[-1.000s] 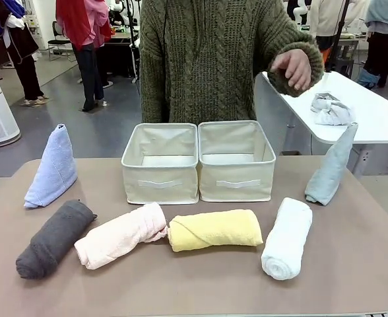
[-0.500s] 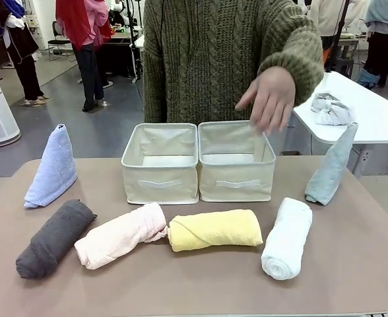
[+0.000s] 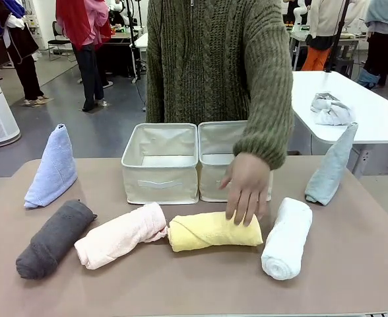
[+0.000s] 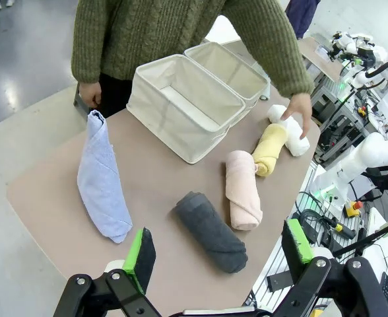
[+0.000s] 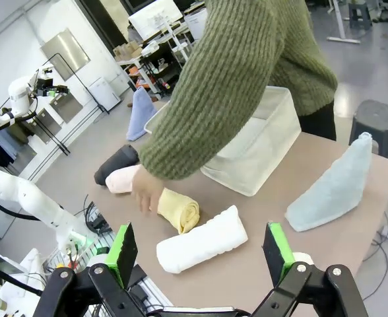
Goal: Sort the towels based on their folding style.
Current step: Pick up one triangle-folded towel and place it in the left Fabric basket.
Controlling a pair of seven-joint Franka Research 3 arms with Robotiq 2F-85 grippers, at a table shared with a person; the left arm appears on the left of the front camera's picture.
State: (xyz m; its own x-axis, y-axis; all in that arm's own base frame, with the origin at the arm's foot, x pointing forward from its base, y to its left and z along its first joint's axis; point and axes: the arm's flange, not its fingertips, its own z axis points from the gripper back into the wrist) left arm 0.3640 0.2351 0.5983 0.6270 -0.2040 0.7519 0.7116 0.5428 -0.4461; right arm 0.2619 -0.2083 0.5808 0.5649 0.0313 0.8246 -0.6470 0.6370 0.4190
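Yellow log-shaped terry towel roll [image 3: 210, 231], long axis crosswise to both arms, lies just ahead of the right gripper [image 5: 200, 249] (spread, empty), farther from the left gripper [image 4: 219, 247] (spread, empty); the person's hand [image 3: 245, 190] is nearest, fingers at its end.

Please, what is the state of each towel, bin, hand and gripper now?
dark grey roll: rolled, lying
pink roll: rolled, lying
yellow roll: rolled, under the hand
white roll: rolled, lying
lavender-blue cone: standing
grey-blue cone: standing, leaning
bins: empty
hand: above yellow roll
left gripper: open
right gripper: open
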